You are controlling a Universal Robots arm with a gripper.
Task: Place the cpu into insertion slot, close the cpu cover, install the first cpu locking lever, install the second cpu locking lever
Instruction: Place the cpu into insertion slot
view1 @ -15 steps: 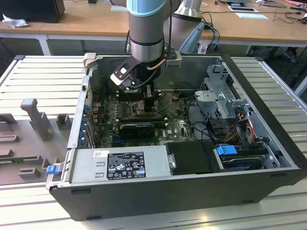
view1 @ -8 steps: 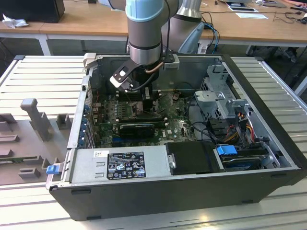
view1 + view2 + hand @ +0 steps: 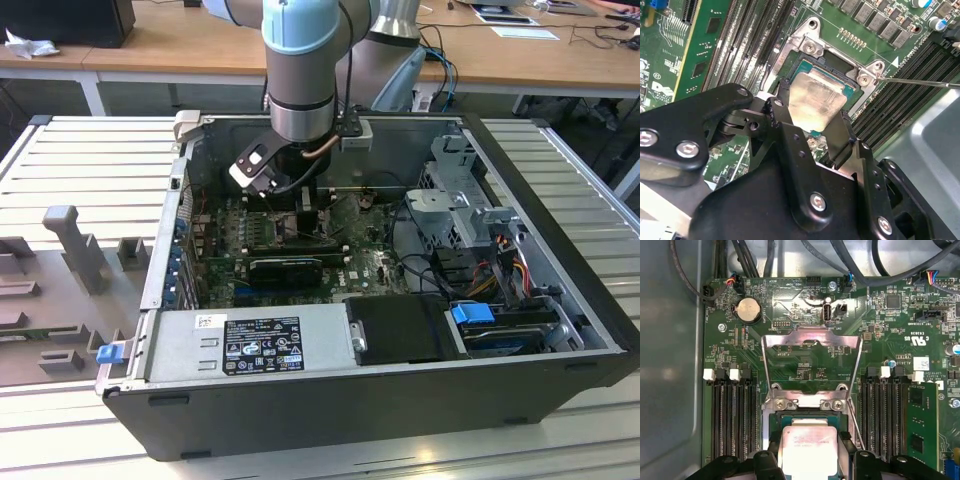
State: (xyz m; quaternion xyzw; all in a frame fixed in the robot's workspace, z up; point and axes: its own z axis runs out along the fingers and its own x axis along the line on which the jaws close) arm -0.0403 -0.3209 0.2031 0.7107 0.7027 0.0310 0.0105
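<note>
My gripper [image 3: 813, 111] is shut on the cpu [image 3: 816, 100], a small square chip with a silvery face, one black finger on each of two opposite edges. The chip sits directly over the insertion slot [image 3: 832, 61], whose dark frame shows around it; I cannot tell whether it is seated. In the first wrist view the cpu [image 3: 810, 452] lies between the fingers [image 3: 774, 446], and the cpu cover [image 3: 812, 336], a thin silver frame, stands swung open beyond the slot. A thin locking lever [image 3: 920, 83] sticks out beside the slot. In the exterior view the gripper [image 3: 305, 208] reaches down into the computer case.
Memory slots [image 3: 732, 415] flank the socket on both sides, one holding a green module [image 3: 920, 425]. A long black finned card [image 3: 285, 268] lies on the motherboard [image 3: 370, 262]. Cables [image 3: 765, 257], a drive cage [image 3: 465, 215] and the power supply [image 3: 260, 342] crowd the case.
</note>
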